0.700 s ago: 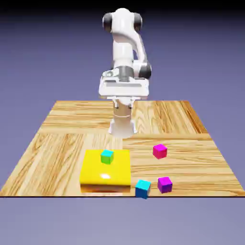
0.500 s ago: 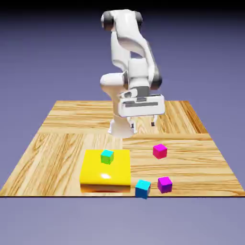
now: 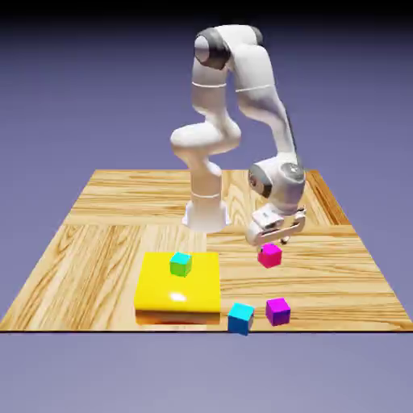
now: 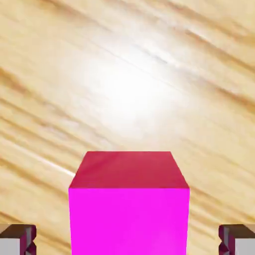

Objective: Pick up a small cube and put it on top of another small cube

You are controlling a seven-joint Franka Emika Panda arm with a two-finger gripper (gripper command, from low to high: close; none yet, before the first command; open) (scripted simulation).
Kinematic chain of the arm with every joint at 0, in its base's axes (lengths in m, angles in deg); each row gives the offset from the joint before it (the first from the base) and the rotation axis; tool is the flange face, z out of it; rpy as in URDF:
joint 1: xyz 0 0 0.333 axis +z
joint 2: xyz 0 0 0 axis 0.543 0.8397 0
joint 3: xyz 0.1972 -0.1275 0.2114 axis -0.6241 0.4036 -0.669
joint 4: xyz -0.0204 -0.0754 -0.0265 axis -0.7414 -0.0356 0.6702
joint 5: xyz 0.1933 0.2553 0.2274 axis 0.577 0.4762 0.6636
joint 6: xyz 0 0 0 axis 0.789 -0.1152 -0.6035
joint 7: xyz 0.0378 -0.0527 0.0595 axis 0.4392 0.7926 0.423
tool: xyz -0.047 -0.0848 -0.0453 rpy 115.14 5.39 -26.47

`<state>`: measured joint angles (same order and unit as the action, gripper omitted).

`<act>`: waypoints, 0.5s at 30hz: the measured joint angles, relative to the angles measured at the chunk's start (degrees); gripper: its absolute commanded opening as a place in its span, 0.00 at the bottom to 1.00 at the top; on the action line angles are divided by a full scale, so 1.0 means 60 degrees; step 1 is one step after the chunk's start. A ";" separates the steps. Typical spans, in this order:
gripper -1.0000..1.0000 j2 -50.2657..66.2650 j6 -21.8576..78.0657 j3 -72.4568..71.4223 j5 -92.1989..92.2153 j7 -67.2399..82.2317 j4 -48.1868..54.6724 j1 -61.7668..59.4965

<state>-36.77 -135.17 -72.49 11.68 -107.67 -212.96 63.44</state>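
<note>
My open two-finger tool point(image 4: 127, 240) straddles the small plain hot-pink cube point(image 4: 129, 219) above the pale wooden table point(image 4: 124, 60); descending off-centre, a fingertip could knock it askew.

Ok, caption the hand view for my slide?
Hand view: the open jaws straddle the hot-pink cube, a gap on either side, over the wood-grained table.

Here the exterior view faces the arm point(image 3: 274, 105) from across the table point(image 3: 105, 250), high and well back; the hand view looks down, close in; both share the hot-pink cube point(image 3: 270, 256).
</note>
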 measured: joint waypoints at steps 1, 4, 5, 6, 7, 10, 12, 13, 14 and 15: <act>0.00 0.0291 -0.0286 0.0059 -0.0067 -0.0046 0.0003 0.0046; 0.00 -0.0053 0.0051 -0.0013 0.0011 0.0007 0.0000 -0.0010; 0.00 -0.0399 0.0391 -0.0084 0.0093 0.0062 -0.0004 -0.0066; 0.00 -0.0745 0.0732 -0.0155 0.0174 0.0118 -0.0008 -0.0122; 0.00 -0.1091 0.1072 -0.0227 0.0257 0.0174 -0.0012 -0.0178; 0.00 -0.2044 0.2061 -0.0376 0.0474 0.0397 0.0033 -0.0297; 0.00 -0.1705 0.2362 -0.0127 0.0256 0.1163 0.0723 -0.0256; 0.00 -0.1533 0.2512 0.0032 0.0146 0.1546 0.1069 -0.0658; 0.00 -0.1362 0.2662 0.0184 0.0036 0.1930 0.1415 -0.0787; 0.00 -0.1191 0.2811 0.0333 -0.0073 0.2313 0.1762 -0.0783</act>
<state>-43.91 -118.30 -70.49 11.24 -93.80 -202.39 58.75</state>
